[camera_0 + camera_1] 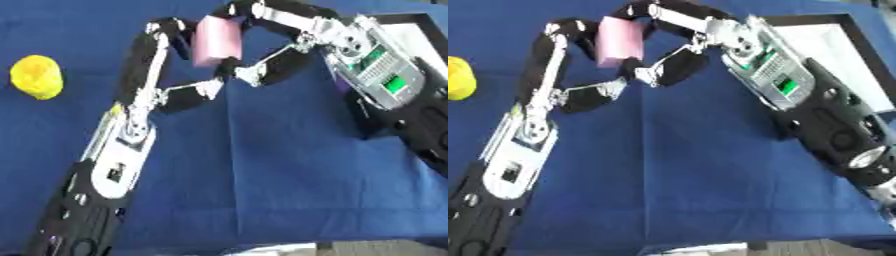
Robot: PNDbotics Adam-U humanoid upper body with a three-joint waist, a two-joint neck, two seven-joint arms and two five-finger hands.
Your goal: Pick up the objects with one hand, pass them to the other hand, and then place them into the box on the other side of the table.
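Both hands, left hand (162,85) and right hand (284,50), curl around the pink block (216,40); it looks light, probably soft, best held by its flat sides.

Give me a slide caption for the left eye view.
Both hands, left hand and right hand, grip a pink block mid-handover above blue cloth.

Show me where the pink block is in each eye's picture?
Left eye view: the pink block sits near the top, just left of the middle, between both hands.
Right eye view: it sits near the top, further left.
Shared landmark: the yellow object lies to its left, by the left edge, on the blue cloth.
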